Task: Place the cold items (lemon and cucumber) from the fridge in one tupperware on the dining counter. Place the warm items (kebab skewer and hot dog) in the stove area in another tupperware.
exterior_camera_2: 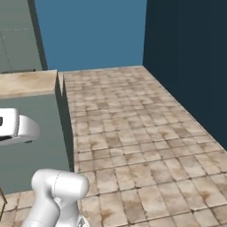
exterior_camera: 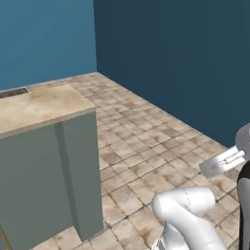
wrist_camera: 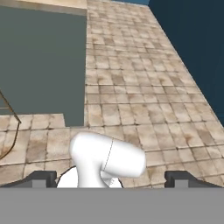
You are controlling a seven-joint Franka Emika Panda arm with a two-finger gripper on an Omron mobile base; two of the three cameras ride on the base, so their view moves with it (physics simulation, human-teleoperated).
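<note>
Risk of collision first: fingers (wrist_camera: 43, 178) set wide apart, nothing between them, gripper (wrist_camera: 109, 181) aimed down at bare floor tiles (wrist_camera: 131, 100). Judged from this pose, still in transit, with no lemon, cucumber, skewer, hot dog or tupperware in sight; location of all of them cannot be told. Close on the left, grey-green counter side (exterior_camera: 44, 176); probable hazard of an elbow or base clipping its corner during a turn. Thin brown wire shape (wrist_camera: 11, 127) beside it, unidentifiable, possible snag. Above, beige stone counter top (exterior_camera: 44, 105), bare but for a dark, flat item at its far left edge. Beyond, brown mottled tiling running to blue walls (exterior_camera_2: 93, 33), darker on the right.
</note>
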